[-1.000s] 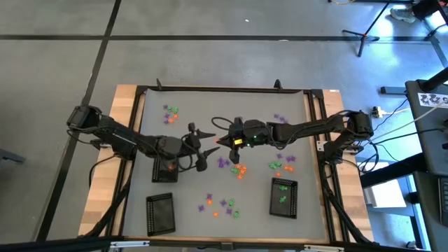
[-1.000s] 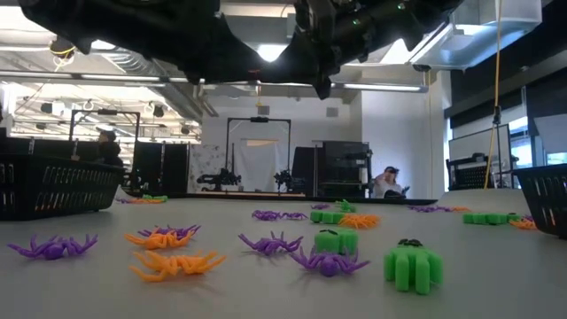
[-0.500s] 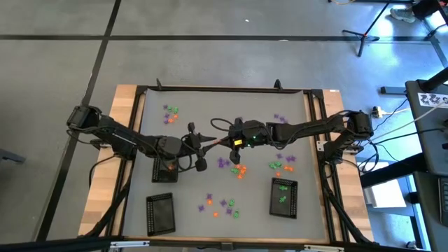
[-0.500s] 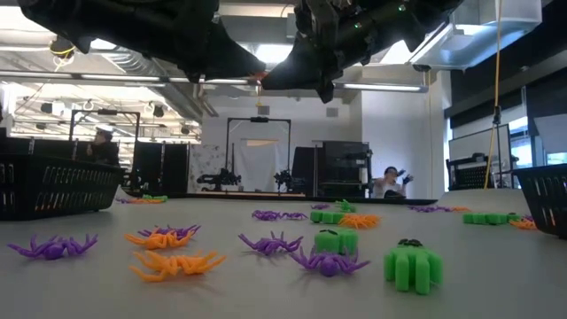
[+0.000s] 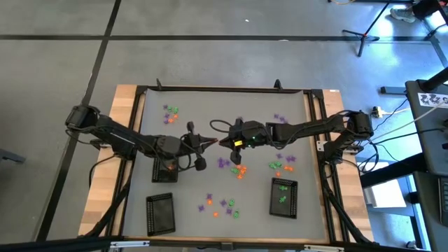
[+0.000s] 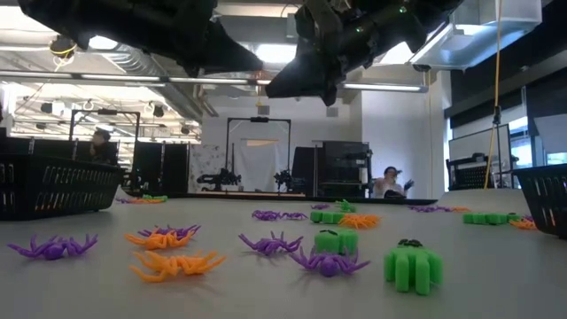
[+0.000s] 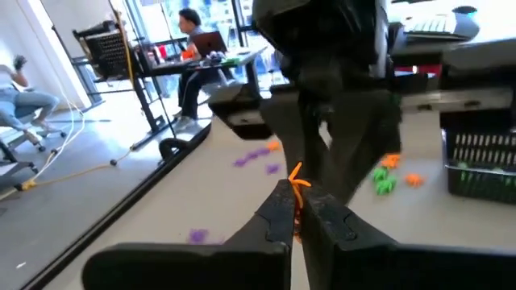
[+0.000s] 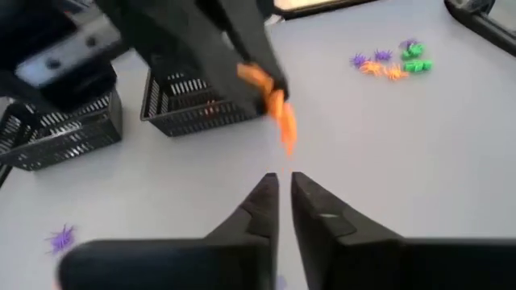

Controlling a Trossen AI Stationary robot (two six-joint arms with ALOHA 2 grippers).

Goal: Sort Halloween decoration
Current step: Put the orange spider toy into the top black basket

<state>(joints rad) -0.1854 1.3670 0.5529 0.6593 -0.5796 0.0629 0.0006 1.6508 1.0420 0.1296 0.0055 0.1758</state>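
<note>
Left hand [image 7: 297,211] is clamped shut on an orange spider trinket [image 7: 297,184], pinched right at the fingertips, legs sticking out above them. Right hand [image 8: 282,189] faces it tip to tip, mid-air over the middle of the worktop [image 5: 210,112]; its fingers are parted just a sliver and nothing sits between them, the orange spider hanging just beyond its tips in the other hand's grip. Both hands are well above the surface. The held piece is small, bright orange, thin curled legs, far smaller than either hand. The rest of the Halloween decoration [image 6: 173,263] lies scattered on the worktop: purple and orange spiders, chunky green pieces, in loose clusters near the centre, near the front edge and toward the back left. One black mesh tray [image 5: 283,197] at front right has green pieces in it; a second tray [image 5: 159,213] is at front left and a third [image 5: 165,169] just under the left arm, showing something orange inside. People sit at desks in the room behind.
</note>
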